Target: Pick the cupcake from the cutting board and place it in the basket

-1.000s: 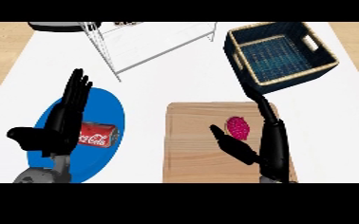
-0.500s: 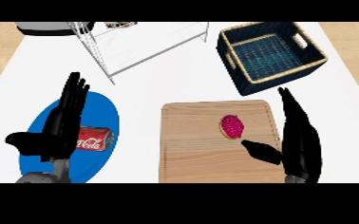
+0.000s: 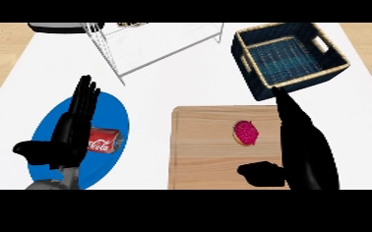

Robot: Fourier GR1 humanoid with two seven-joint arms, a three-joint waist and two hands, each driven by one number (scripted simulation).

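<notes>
A pink-frosted cupcake (image 3: 246,131) lies on the wooden cutting board (image 3: 203,147), towards its right side. My right hand (image 3: 301,145) stands open just right of the cupcake, fingers straight and pointing up the view, thumb stretched out below the cupcake; hand and cupcake are apart. The dark blue woven basket (image 3: 248,64) sits at the upper right, nothing visible inside it. My left hand (image 3: 69,132) rests open at the lower left, fingers up, over the blue plate.
A blue plate (image 3: 109,115) at the left carries a red soda can (image 3: 106,140). A white wire rack (image 3: 149,46) stands at the back, left of the basket. A dark round object (image 3: 58,27) shows at the top left edge.
My right hand has shifted from beside and below the cupcake to the board's right edge and come closer to the view. The cupcake and left hand have kept their places on the counter.
</notes>
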